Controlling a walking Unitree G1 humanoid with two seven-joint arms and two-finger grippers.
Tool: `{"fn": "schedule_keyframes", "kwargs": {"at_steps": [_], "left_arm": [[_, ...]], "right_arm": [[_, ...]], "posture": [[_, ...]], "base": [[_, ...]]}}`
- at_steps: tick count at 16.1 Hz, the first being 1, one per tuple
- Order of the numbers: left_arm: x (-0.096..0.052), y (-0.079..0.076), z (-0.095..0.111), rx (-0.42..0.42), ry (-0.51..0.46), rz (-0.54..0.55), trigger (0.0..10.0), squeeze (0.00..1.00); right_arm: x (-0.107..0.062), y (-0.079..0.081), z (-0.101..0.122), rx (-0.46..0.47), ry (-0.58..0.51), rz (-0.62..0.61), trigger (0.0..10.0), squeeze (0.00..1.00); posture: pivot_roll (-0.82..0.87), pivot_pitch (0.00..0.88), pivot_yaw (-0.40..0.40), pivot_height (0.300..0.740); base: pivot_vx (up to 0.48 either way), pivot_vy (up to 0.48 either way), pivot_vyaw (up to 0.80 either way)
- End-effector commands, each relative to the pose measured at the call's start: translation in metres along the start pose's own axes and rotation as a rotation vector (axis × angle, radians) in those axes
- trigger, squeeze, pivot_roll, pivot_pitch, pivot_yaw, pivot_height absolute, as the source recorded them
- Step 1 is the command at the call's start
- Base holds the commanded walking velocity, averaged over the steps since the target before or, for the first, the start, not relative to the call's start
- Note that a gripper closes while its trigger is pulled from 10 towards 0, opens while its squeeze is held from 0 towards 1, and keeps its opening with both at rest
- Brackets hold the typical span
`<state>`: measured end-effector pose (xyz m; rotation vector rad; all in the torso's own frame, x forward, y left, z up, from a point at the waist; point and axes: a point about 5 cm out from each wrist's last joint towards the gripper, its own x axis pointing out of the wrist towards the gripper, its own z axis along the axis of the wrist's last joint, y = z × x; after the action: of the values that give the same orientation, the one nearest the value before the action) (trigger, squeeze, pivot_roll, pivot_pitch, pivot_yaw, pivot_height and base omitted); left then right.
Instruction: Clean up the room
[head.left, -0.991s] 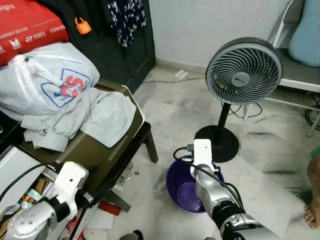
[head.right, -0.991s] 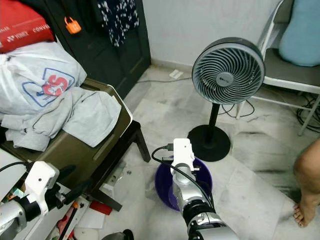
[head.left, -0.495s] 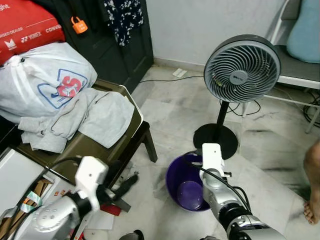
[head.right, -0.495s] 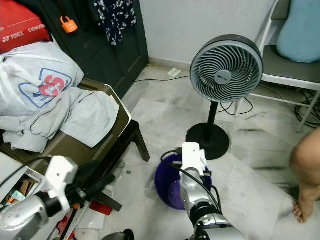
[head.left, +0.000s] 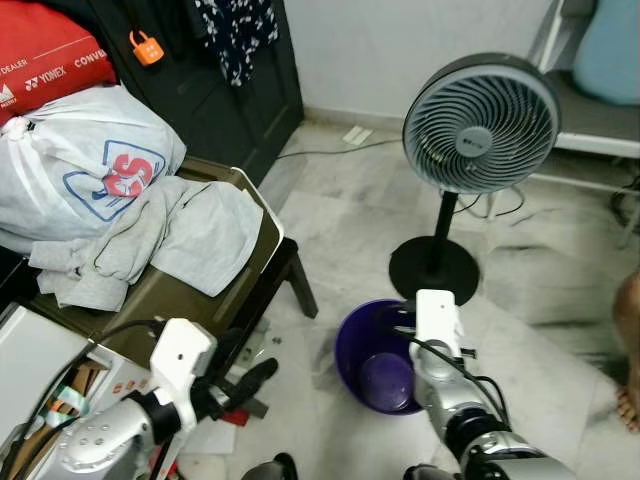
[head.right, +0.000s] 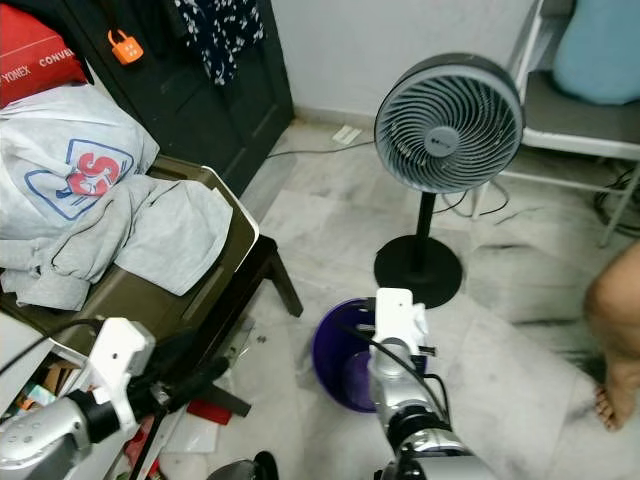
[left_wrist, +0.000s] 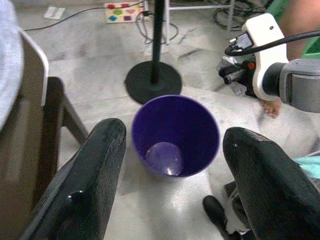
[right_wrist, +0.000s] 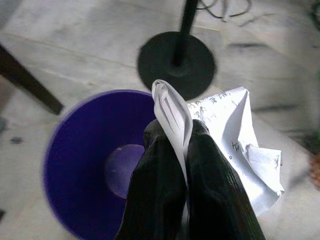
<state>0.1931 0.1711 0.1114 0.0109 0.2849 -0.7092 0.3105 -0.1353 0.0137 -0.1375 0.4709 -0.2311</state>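
The right gripper (right_wrist: 181, 150) is clenched on a crumpled sheet of white paper (right_wrist: 235, 145), the folded edge pinched between its two black fingers (right_wrist: 155, 195) and the rest of the sheet spilling out to one side of the jaws. Just beyond and below those fingertips sits the purple bucket (right_wrist: 85, 165) on the marble floor (right_wrist: 75, 60), the paper held over its rim rather than inside it. The left gripper (left_wrist: 172, 150) hangs with its jaws spread wide and nothing between them; the same bucket lies straight ahead in the gap between its fingers, with the right arm's white wrist module (left_wrist: 262, 55) beyond it. Past the bucket stands the grey pedestal fan (head.left: 480, 122) on its black round base. Off to the left gripper's side, a chair (head.left: 230, 290) carries a grey garment (head.left: 190, 235) and a white plastic bag (head.left: 85, 165).
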Motion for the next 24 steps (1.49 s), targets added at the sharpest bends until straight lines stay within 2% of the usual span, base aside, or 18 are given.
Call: {"fn": "schedule_keyframes", "kwargs": {"at_steps": [1, 3, 6, 9, 10, 11, 12, 13, 24], "left_arm": [[-0.007, 0.003, -0.001, 0.004, 0.024, 0.013, 10.0, 0.00], [-0.010, 0.003, 0.000, 0.006, 0.036, 0.016, 10.0, 0.00], [-0.014, 0.003, 0.000, 0.008, 0.054, 0.008, 10.0, 0.00], [-0.012, 0.004, 0.001, 0.007, 0.060, 0.002, 10.0, 0.00], [-0.012, 0.004, 0.001, 0.006, 0.061, 0.000, 10.0, 0.00], [-0.011, 0.003, 0.000, 0.004, 0.061, -0.002, 10.0, 0.00], [-0.011, 0.003, -0.001, 0.001, 0.063, -0.003, 10.0, 0.00], [-0.011, 0.002, -0.001, 0.000, 0.063, -0.003, 10.0, 0.00], [-0.008, 0.006, -0.002, 0.003, 0.061, 0.009, 10.0, 0.00]], "right_arm": [[-0.003, 0.017, 0.012, 0.018, -0.053, 0.059, 10.0, 0.00], [-0.006, 0.033, 0.029, 0.024, -0.127, 0.116, 10.0, 0.00], [-0.006, 0.036, 0.036, 0.032, -0.138, 0.105, 10.0, 0.00], [-0.004, 0.031, 0.040, 0.042, -0.156, 0.082, 10.0, 0.00], [-0.004, 0.029, 0.039, 0.042, -0.157, 0.078, 10.0, 0.51], [-0.004, 0.028, 0.039, 0.040, -0.160, 0.074, 10.0, 0.62], [-0.003, 0.027, 0.038, 0.041, -0.163, 0.069, 10.0, 0.62], [-0.003, 0.025, 0.038, 0.044, -0.163, 0.064, 10.0, 1.00], [-0.002, 0.024, 0.043, 0.045, -0.180, 0.049, 10.0, 1.00]], "posture": [[0.09, 0.235, 0.184, 0.740], [0.10, 0.242, 0.195, 0.740], [0.11, 0.248, 0.207, 0.740], [0.10, 0.248, 0.212, 0.740], [0.10, 0.248, 0.212, 0.740], [0.09, 0.249, 0.211, 0.740], [0.09, 0.249, 0.211, 0.740], [0.09, 0.249, 0.209, 0.740], [0.09, 0.239, 0.208, 0.740]], "base": [[0.000, 0.000, 0.00], [0.000, 0.000, 0.00], [0.000, 0.000, 0.00], [0.000, 0.000, 0.00], [0.000, 0.000, 0.00], [0.000, 0.000, 0.00], [0.000, 0.000, 0.00], [0.000, 0.000, 0.00], [0.000, 0.000, 0.00]]}}
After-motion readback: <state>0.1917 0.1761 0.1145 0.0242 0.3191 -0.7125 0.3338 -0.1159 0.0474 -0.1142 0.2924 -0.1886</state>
